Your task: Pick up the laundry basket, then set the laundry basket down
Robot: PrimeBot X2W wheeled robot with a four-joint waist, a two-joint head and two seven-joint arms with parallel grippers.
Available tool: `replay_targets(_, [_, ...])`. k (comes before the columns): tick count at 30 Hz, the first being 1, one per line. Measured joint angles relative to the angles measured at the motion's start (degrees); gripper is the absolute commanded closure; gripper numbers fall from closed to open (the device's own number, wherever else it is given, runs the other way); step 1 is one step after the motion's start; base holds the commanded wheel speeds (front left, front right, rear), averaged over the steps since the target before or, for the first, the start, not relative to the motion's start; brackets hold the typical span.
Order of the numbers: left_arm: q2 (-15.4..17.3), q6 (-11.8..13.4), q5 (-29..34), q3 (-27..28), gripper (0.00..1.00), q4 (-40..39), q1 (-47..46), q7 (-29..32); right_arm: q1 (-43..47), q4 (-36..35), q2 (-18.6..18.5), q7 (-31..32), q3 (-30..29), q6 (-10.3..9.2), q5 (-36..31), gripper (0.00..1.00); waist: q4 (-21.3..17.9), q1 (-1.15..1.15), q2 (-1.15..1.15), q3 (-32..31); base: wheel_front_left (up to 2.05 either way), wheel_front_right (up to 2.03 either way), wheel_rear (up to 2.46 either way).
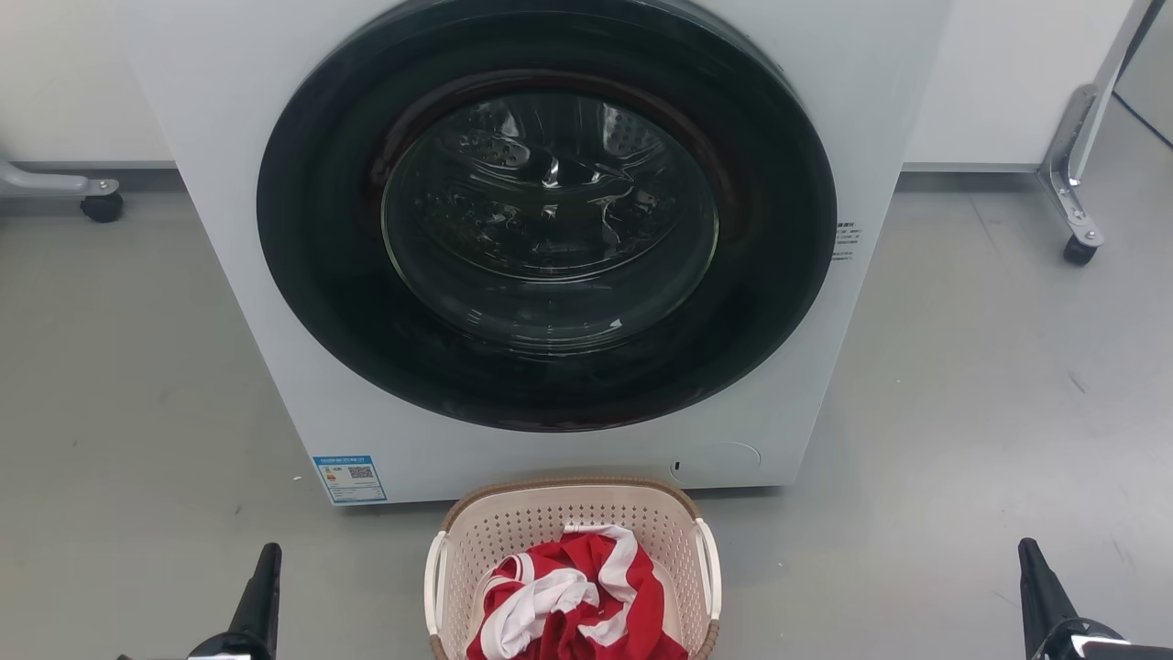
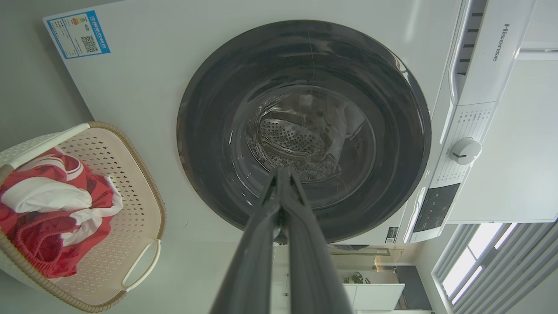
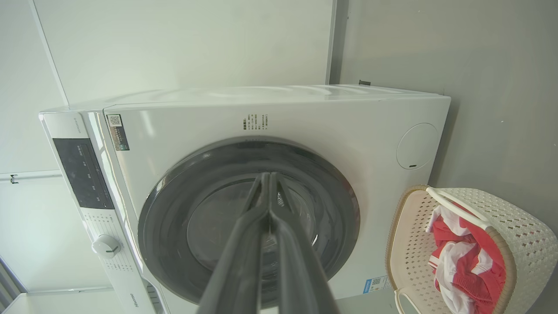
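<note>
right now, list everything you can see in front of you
white front-loading washing machine: 1, white with a dark round glass door, centre, door closed
blue label sticker: 1, blue, washer's lower left corner
cream perforated plastic laundry basket: 1, cream with brown rim and white handles, on the floor before the washer
red and white cloth: 1 bundle, inside the basket
wheeled metal legs: 2, silver, far left and far right
floor: grey
left gripper: 1, dark, lower left, shut, empty
right gripper: 1, dark, lower right, shut, empty
</note>
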Motion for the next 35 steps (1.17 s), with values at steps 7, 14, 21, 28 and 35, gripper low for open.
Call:
replay_targets(7, [0.0,0.0,0.0,0.0,1.00,0.0,0.0,0.0,0.0,0.0,0.0,0.0,0.0,0.00,0.0,1.00,0.0,0.00,0.00,0.0,0.00,0.00,0.00])
replay_targets(14, [0.0,0.0,0.0,0.0,1.00,0.0,0.0,0.0,0.0,0.0,0.0,0.0,0.0,0.00,0.0,1.00,0.0,0.00,0.00,0.0,0.00,0.00,0.00])
replay_targets(21, [0.0,0.0,0.0,0.0,1.00,0.0,0.0,0.0,0.0,0.0,0.0,0.0,0.0,0.00,0.0,1.00,0.0,0.00,0.00,0.0,0.00,0.00,0.00])
replay_targets(28, [0.0,0.0,0.0,0.0,1.00,0.0,0.0,0.0,0.0,0.0,0.0,0.0,0.0,0.00,0.0,1.00,0.0,0.00,0.00,0.0,0.00,0.00,0.00])
replay_targets(35, [0.0,0.0,0.0,0.0,1.00,0.0,0.0,0.0,0.0,0.0,0.0,0.0,0.0,0.00,0.1,1.00,0.0,0.00,0.00,0.0,0.00,0.00,0.00])
